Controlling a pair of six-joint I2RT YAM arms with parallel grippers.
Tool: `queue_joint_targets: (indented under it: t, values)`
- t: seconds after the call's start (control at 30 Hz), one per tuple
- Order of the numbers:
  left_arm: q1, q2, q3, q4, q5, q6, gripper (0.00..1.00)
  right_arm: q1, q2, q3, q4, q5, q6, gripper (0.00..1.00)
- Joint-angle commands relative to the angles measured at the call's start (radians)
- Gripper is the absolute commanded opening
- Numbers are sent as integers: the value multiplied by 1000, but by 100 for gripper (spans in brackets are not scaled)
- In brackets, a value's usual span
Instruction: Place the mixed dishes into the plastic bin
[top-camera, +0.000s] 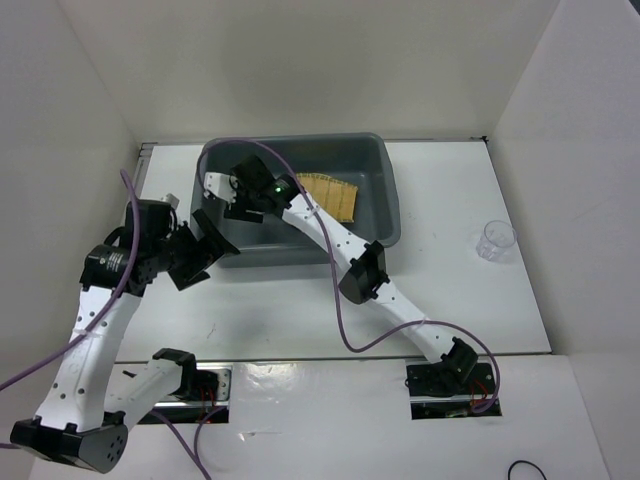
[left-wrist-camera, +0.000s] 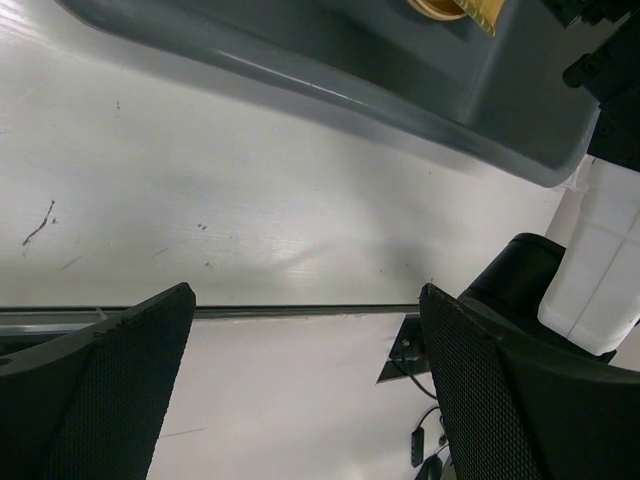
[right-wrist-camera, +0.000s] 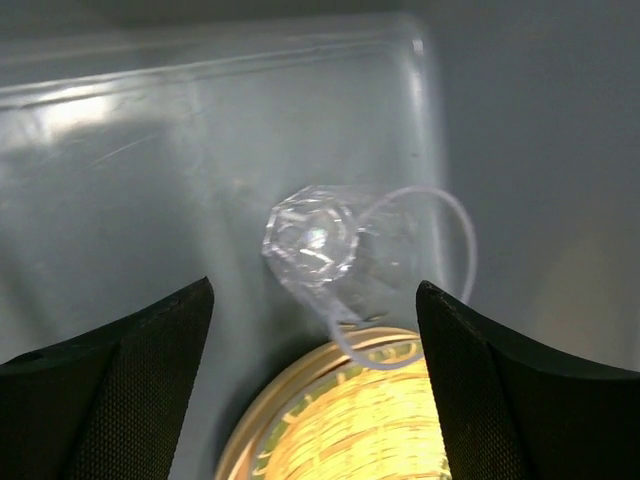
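The clear cup (top-camera: 497, 240) near the desk's right edge is likely light, thin-walled and slippery; grasp gently across the rim. The left gripper (left-wrist-camera: 305, 300) and right gripper (right-wrist-camera: 315, 290) stand wide open, empty.

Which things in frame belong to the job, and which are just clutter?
Job: plastic bin; inside it, bamboo tray, tipped clear cup, tan plate; second clear cup out on the table.
Clutter: purple cable; black cable.
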Motion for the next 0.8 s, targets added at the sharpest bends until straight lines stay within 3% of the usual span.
queue_joint_targets:
  t: [0.0, 0.17, 0.2, 0.23, 0.33, 0.4, 0.53, 0.57, 0.7, 0.77]
  values:
    - [6, -5, -9, 51, 43, -9, 99, -7, -71, 42, 122, 52, 30, 88]
    - [6, -5, 23, 51, -12, 2, 99, -116, -310, 42, 202, 168, 254, 98]
    - [6, -5, 35, 39, -45, 12, 99, -132, -335, 42, 202, 237, 268, 98]
    - [6, -16, 44, 22, -65, 12, 99, -159, -353, 42, 202, 428, 268, 98]
    - [6, 26, 83, -49, -134, 93, 99, -231, -414, 42, 62, 578, 251, 98]
    - [6, 70, 74, -82, -168, 130, 99, -352, -479, 42, -60, 492, 289, 98]
    - [6, 89, -1, -41, -165, 193, 99, -547, -462, -11, -359, 491, 449, 98]
    - [6, 108, -15, -29, -153, 204, 99, -564, -482, -147, -350, 644, 449, 98]
    - [6, 153, -34, 29, -105, 204, 99, -752, -484, -137, -350, 487, 437, 98]
    - [6, 187, -20, 42, -92, 213, 99, -797, -525, -270, -350, 470, 447, 98]
